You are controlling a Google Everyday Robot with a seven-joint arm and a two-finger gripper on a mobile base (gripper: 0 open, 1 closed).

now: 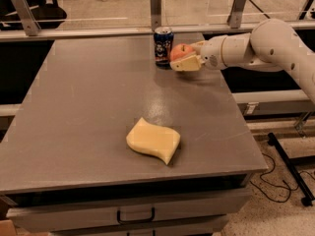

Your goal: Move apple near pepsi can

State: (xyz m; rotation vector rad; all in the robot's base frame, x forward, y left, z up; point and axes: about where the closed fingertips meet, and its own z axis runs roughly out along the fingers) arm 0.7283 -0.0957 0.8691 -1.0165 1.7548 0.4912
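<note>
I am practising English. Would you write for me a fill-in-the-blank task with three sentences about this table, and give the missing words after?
1. The gripper is letting go of the ____.
2. The pepsi can stands ____ at the far edge of the table.
3. The sponge near the front edge is pale ____ in colour.

Missing words: apple; upright; yellow.
</note>
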